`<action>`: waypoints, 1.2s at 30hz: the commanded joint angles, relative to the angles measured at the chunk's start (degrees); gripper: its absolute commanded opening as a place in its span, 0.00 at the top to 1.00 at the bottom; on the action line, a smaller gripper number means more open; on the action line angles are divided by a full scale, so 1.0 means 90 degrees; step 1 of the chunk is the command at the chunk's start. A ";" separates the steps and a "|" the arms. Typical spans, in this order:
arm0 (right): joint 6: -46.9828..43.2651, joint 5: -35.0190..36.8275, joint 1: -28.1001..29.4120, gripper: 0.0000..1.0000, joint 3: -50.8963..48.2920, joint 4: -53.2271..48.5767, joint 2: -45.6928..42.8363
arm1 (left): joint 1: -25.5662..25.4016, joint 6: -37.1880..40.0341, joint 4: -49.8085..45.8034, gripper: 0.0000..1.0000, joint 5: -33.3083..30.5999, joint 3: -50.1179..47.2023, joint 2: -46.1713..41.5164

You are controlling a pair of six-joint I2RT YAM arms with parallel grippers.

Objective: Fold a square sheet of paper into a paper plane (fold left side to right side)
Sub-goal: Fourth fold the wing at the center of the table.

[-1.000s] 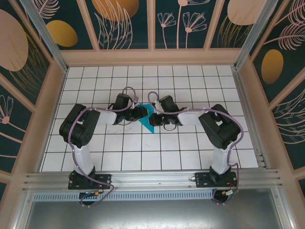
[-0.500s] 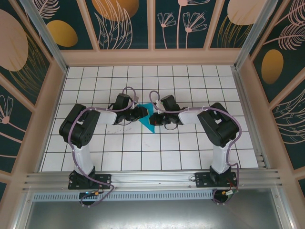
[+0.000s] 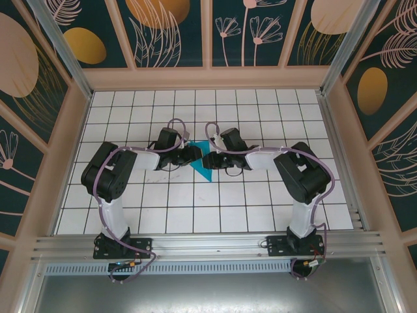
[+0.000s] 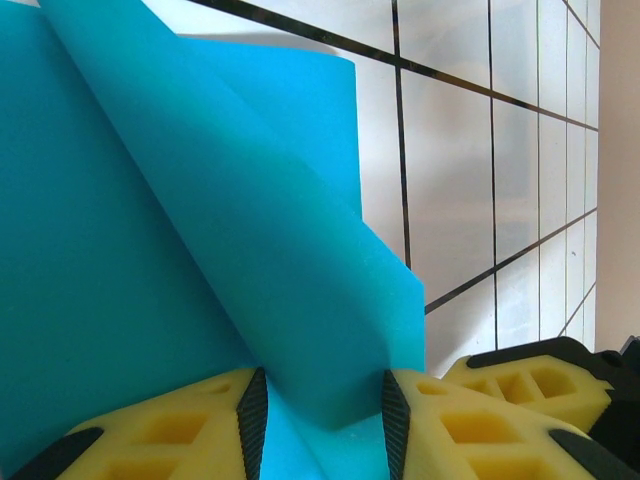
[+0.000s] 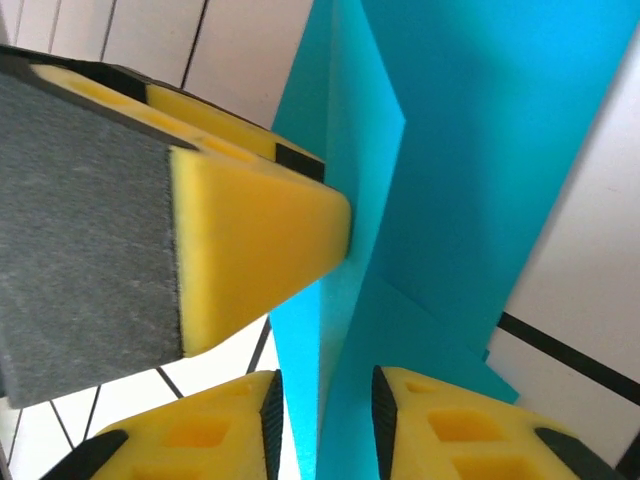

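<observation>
The right gripper [image 3: 207, 160] has slid a little leftward, closer to the left gripper [image 3: 195, 154], and its jaws, pressed together a second ago, have parted.

At the near edge, the left arm [image 3: 107, 176] and right arm [image 3: 303, 179] rise from the aluminium rail [image 3: 208, 242]. Their elbows bend outward and their forearms reach in to meet at the middle of the tiled table [image 3: 260, 202].

There the square sheet of paper [image 3: 204, 172] — cyan-teal, folded into a narrower pointed shape — lies under and between the two heads, its lower tip poking toward the near side.

In the right wrist view, the right gripper [image 5: 325, 400] stands slightly apart astride an upright crease of the paper [image 5: 470, 150], with a sliver of white tile beside one pad. A yellow finger [image 5: 250, 240] of the left gripper touches the paper's face with its tip.

In the left wrist view, the left gripper [image 4: 318, 400] stands part open over a raised fold of the paper [image 4: 150, 250], its pads apart.

Beyond, tiles run to the leaf-patterned back wall [image 3: 169, 32].
</observation>
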 commanded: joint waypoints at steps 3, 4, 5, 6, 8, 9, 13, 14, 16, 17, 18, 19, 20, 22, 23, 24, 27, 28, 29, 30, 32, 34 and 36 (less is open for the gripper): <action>-0.0182 0.0280 0.0106 0.65 0.0386 -0.0247 0.0245 | 0.0033 0.0195 -0.0747 0.61 -0.0525 -0.0070 0.0302; -0.0182 0.0310 0.0112 0.65 0.0428 -0.0260 0.0272 | 0.0033 0.0198 -0.0740 0.61 -0.0517 -0.0066 0.0296; -0.0182 0.0330 0.0123 0.64 0.0454 -0.0251 0.0301 | 0.0033 0.0197 -0.0741 0.61 -0.0516 -0.0067 0.0298; -0.0182 0.0328 0.0125 0.64 0.0484 -0.0244 0.0329 | 0.0033 0.0195 -0.0743 0.61 -0.0518 -0.0068 0.0287; -0.0191 0.0283 0.0147 0.64 0.0545 -0.0256 0.0379 | 0.0033 0.0198 -0.0755 0.61 -0.0516 -0.0062 0.0276; -0.0201 0.0273 0.0161 0.65 0.0566 -0.0273 0.0408 | 0.0034 0.0197 -0.0759 0.61 -0.0524 -0.0064 0.0278; -0.0211 0.0245 0.0177 0.68 0.0624 -0.0310 0.0532 | 0.0033 0.0201 -0.0759 0.61 -0.0529 -0.0066 0.0287; -0.0211 0.0226 0.0177 0.70 0.0636 -0.0320 0.0558 | 0.0036 0.0197 -0.0757 0.61 -0.0533 -0.0064 0.0288; -0.0211 0.0185 0.0176 0.76 0.0647 -0.0319 0.0568 | 0.0033 0.0205 -0.0759 0.61 -0.0526 -0.0057 0.0288; -0.0211 0.0169 0.0176 0.78 0.0648 -0.0312 0.0559 | 0.0033 0.0204 -0.0758 0.61 -0.0534 -0.0048 0.0287; -0.0211 0.0140 0.0169 0.81 0.0633 -0.0298 0.0552 | 0.0033 0.0208 -0.0758 0.61 -0.0549 -0.0060 0.0281; -0.0211 0.0118 0.0157 0.84 0.0612 -0.0278 0.0530 | 0.0033 0.0208 -0.0762 0.61 -0.0550 -0.0064 0.0286; -0.0201 0.0108 0.0149 0.86 0.0596 -0.0264 0.0513 | 0.0038 0.0208 -0.0769 0.61 -0.0554 -0.0065 0.0280; -0.0192 0.0023 0.0121 0.90 0.0554 -0.0208 0.0498 | 0.0033 0.0204 -0.0772 0.61 -0.0571 -0.0065 0.0278; -0.0175 -0.0016 0.0104 0.92 0.0531 -0.0167 0.0483 | 0.0038 0.0215 -0.0774 0.61 -0.0565 -0.0066 0.0285; -0.0155 -0.0071 0.0100 0.93 0.0504 -0.0129 0.0479 | 0.0033 0.0217 -0.0773 0.61 -0.0568 -0.0067 0.0288; -0.0131 -0.0176 0.0078 0.95 0.0465 -0.0051 0.0478 | 0.0033 0.0203 -0.0765 0.62 -0.0575 -0.0076 0.0306; -0.0133 -0.0194 0.0057 0.96 0.0458 -0.0047 0.0474 | 0.0033 0.0208 -0.0767 0.61 -0.0576 -0.0075 0.0307; -0.0133 -0.0210 0.0056 0.96 0.0442 -0.0052 0.0462 | 0.0038 0.0207 -0.0765 0.61 -0.0573 -0.0082 0.0307; -0.0123 -0.0211 0.0047 0.94 0.0433 -0.0055 0.0451 | 0.0034 0.0208 -0.0768 0.62 -0.0591 -0.0079 0.0317; -0.0114 -0.0213 0.0038 0.91 0.0401 -0.0040 0.0392 | 0.0033 0.0216 -0.0778 0.62 -0.0600 -0.0081 0.0312; -0.0113 -0.0220 0.0030 0.88 0.0362 -0.0014 0.0300 | 0.0033 0.0218 -0.0788 0.62 -0.0609 -0.0071 0.0336; -0.0115 -0.0245 0.0028 0.86 0.0335 -0.0010 0.0223 | 0.0033 0.0217 -0.0780 0.62 -0.0611 -0.0068 0.0349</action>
